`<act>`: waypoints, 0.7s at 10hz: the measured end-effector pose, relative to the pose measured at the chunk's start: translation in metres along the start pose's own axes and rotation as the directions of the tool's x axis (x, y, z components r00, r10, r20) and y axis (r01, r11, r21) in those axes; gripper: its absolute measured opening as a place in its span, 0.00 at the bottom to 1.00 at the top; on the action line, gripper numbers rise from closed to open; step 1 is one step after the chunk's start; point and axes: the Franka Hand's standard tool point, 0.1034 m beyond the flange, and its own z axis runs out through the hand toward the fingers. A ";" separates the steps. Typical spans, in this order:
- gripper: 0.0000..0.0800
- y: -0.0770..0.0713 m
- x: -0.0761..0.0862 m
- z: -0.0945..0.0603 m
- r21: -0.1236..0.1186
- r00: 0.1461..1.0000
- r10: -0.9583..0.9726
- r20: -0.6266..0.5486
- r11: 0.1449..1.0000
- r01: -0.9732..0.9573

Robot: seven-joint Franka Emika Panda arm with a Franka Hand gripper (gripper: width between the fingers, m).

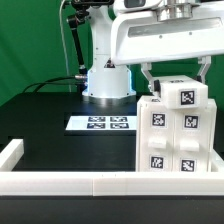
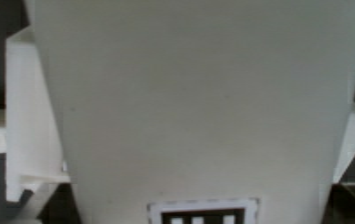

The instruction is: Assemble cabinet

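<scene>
Large white plastic tagged cabinet body (image 1: 176,127) stands upright on black tabletop (image 1: 50,125), at 3 o'clock from marker board (image 1: 104,123). End effector (image 1: 173,72) clamped on its top.

white arm (image 1: 105,45), round base (image 1: 107,84), black cables (image 1: 66,40).

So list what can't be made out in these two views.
- End effector state: in the exterior view its fingers clamp the cabinet top, but in the wrist view the cabinet fills the frame and hides the tips.
- Cabinet's far side and how its blocks join: hidden in the exterior view by its own front.
- Tag in the wrist view: cut off by the edge, blurred.
- Marker board tags: too small to read.
</scene>
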 end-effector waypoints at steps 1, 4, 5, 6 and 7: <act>0.70 0.000 0.000 0.000 0.000 0.998 0.059 0.000 0.998 -0.059; 0.70 -0.002 -0.001 0.001 0.006 0.941 0.340 0.005 0.941 -0.340; 0.70 -0.002 -0.002 0.001 0.005 0.923 0.384 0.006 0.923 -0.384; 0.70 -0.002 -0.002 0.001 0.006 0.898 0.439 0.007 0.898 -0.439; 0.70 -0.002 -0.002 0.001 0.008 0.866 0.500 0.009 0.866 -0.500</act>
